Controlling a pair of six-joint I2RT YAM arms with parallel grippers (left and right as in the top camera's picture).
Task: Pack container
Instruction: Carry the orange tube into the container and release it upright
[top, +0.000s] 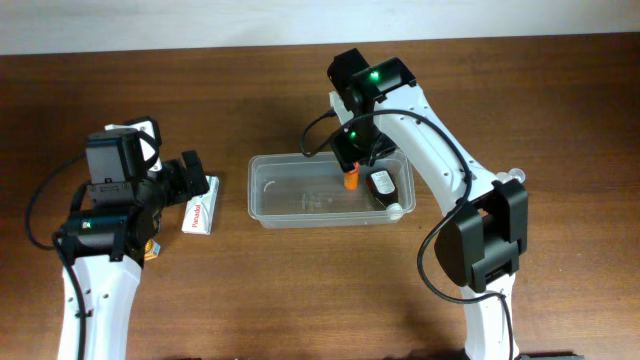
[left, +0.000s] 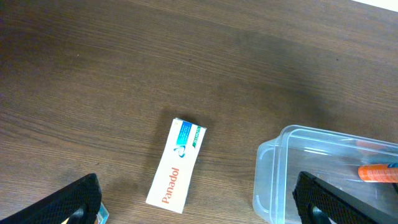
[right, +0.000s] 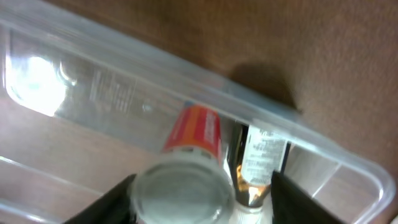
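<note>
The clear plastic container (top: 262, 200) sits near the middle of the desk and is partly packed: a dark bottle (top: 382, 184) lies at its right end. The right hand (right: 202, 193) hangs over that end with an orange-labelled bottle (top: 351, 181) between its fingers, though whether it grips the bottle or has let go cannot be told. The Panadol box (top: 198, 208) lies outside on the desk toward the left edge, below the left hand (left: 196, 180), which is spread wide and empty, so it looks like the main item left to pack.
</note>
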